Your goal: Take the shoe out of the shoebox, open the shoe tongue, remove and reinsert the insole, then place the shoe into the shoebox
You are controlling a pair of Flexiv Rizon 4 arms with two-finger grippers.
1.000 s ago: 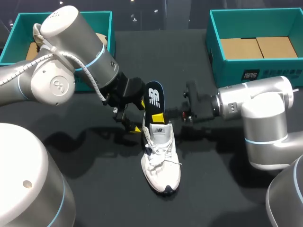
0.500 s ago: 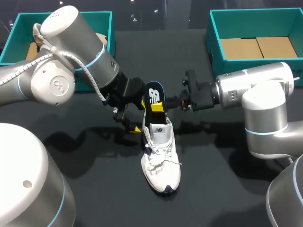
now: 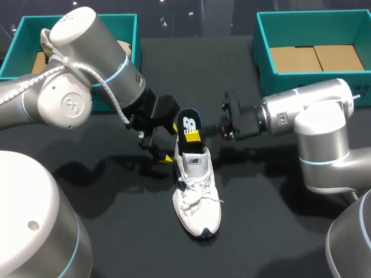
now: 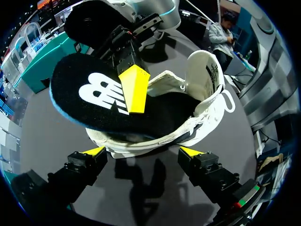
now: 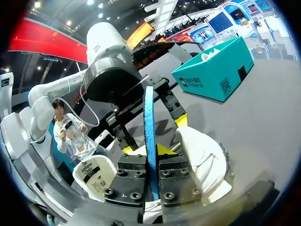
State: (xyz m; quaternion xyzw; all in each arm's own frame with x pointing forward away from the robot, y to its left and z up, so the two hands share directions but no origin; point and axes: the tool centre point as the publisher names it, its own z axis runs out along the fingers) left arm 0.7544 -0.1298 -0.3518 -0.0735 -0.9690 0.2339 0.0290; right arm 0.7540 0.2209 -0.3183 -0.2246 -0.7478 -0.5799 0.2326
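Note:
A white shoe lies on the dark table, toe toward the front edge. Its black insole with a white logo stands tilted out of the heel opening. My right gripper is shut on the insole; in the right wrist view the insole's blue edge runs between its fingers. My left gripper stands open at the shoe's heel. In the left wrist view its yellow fingertips flank the heel, with the insole and a yellow finger of the right gripper above. The tongue is pulled up.
A teal shoebox with a cardboard floor stands at the back right. A second teal box stands at the back left, behind my left arm. The table surface in front of the shoe's toe is bare.
My right gripper has closed on the insole and shifted slightly. The insole has sunk a little toward the shoe. The left arm has not moved.

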